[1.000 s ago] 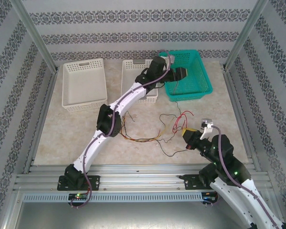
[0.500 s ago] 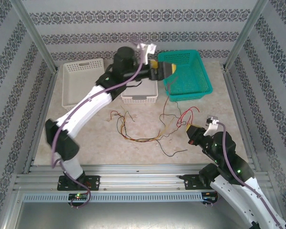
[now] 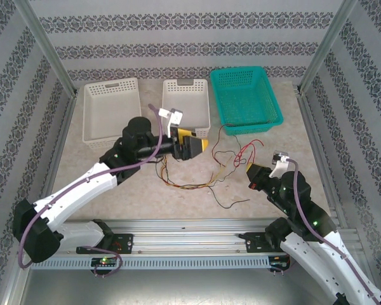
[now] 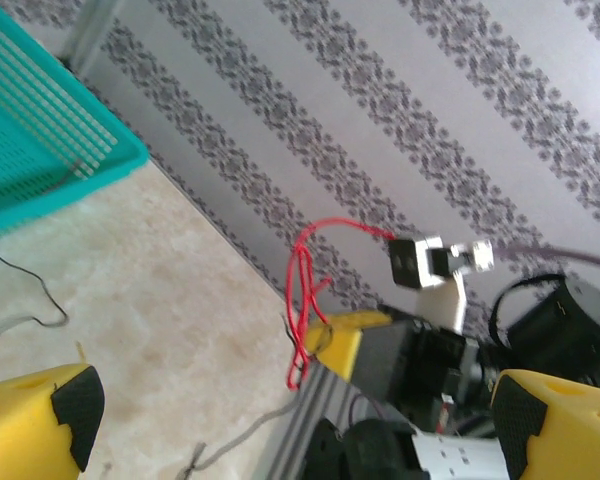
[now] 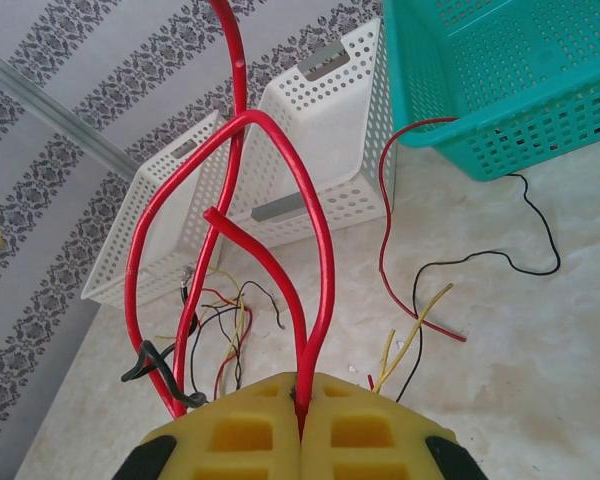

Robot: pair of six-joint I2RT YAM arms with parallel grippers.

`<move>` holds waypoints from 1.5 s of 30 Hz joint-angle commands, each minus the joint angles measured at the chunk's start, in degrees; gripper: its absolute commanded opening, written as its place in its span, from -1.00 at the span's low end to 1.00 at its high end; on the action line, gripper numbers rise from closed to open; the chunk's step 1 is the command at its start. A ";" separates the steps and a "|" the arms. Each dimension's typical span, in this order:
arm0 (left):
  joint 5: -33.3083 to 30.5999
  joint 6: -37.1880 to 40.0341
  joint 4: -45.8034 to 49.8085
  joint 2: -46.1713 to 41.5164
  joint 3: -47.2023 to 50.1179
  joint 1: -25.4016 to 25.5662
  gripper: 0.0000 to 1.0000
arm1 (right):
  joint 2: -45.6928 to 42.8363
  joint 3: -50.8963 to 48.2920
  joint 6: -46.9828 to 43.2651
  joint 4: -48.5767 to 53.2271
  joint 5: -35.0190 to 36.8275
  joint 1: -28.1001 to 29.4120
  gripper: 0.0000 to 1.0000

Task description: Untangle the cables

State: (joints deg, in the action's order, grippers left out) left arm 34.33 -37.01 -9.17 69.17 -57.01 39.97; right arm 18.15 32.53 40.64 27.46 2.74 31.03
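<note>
Right of the table's middle, pinches one red cable in the right gripper, fingertips pressed together on the strand and raised so that its loops stand up off the surface. Looks meant to anchor that one wire and draw it clear of the knot.

Between the two arms, shows the rest of the cables lying in a loose tangle of yellow, dark and red threads, in front of the middle white basket. Finds further ends straying toward the foot of the teal basket — whether any hangs over its rim, cannot tell.

Above the tangle's far left edge, hangs the left gripper, jaws spread wide and holding nothing, aimed across at the pinched wire — probably poised to take a second strand and pull against the anchor.
</note>
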 commanded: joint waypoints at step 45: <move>0.10 14.02 -13.88 22.12 3.32 12.94 0.23 | 1.86 -0.24 4.17 -6.60 -6.35 0.35 -1.00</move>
State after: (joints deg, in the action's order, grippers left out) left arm 36.34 -26.76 -25.80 93.32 -53.78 52.45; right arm 20.73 32.36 44.66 22.00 -2.90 31.00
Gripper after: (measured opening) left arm 0.541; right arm 0.045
